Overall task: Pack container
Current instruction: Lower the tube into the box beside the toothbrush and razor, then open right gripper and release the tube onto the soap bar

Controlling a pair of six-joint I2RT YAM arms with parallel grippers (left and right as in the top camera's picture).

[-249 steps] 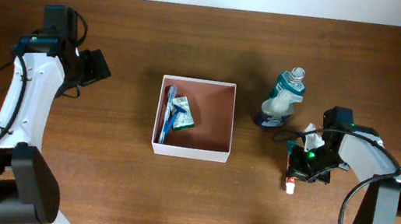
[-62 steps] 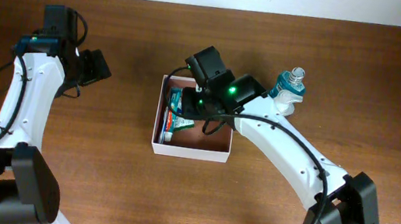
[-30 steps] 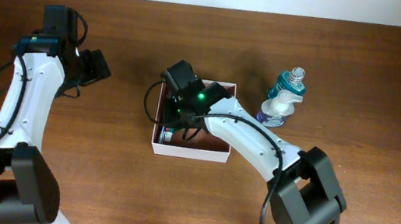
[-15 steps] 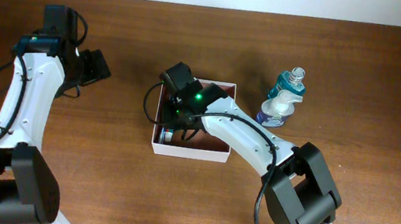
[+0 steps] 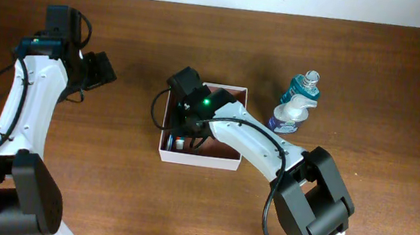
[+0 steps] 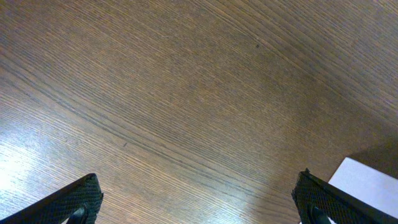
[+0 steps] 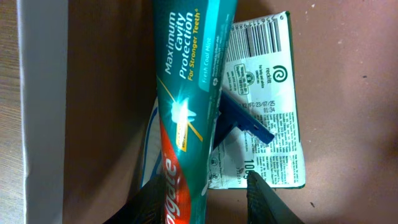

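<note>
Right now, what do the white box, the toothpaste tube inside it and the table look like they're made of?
The container: probably cardboard, going by its thin, matte white walls and flat reddish-brown floor.
The toothpaste tube: likely soft plastic laminate, since its glossy printed skin catches the light.
The table: wood or a wood-look veneer, I can't tell which. Fine grain lines run across it and it has a faint satin sheen.

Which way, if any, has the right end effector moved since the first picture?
Yes. The right end effector moved left: it was right of the bottle, now it is over the container's left side.
</note>
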